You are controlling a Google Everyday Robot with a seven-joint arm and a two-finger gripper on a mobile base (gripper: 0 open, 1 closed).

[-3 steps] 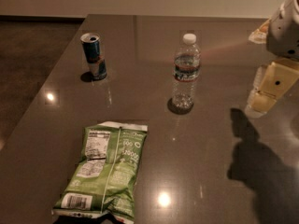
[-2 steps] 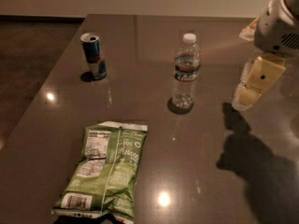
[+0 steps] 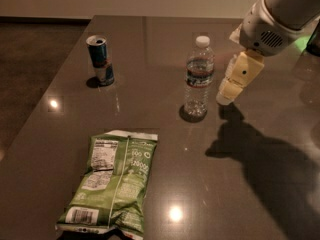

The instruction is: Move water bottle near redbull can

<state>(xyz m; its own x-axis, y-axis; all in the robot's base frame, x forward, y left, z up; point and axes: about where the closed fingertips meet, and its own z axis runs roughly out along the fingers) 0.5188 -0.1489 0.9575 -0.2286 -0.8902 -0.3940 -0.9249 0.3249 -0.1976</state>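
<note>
Claw (image 3: 225, 97) beside the water bottle (image 3: 199, 79), nothing grasped yet.

The water bottle stands upright on the tabletop (image 3: 150, 49), its long axis vertical and its white cap pointing straight up. The redbull can (image 3: 101, 61) stands upright well to the bottle's left and a little farther back, so the pair are well apart and the move, as I judge it, is not begun. My claw hangs just to the bottle's right, beside its upper half, not touching it and carrying nothing; how wide it is set I cannot tell. What is left: grip the bottle, carry it leftward, set it down near the can. A green snack bag (image 3: 112, 181) lies flat in front of the bottle, to its left.
</note>
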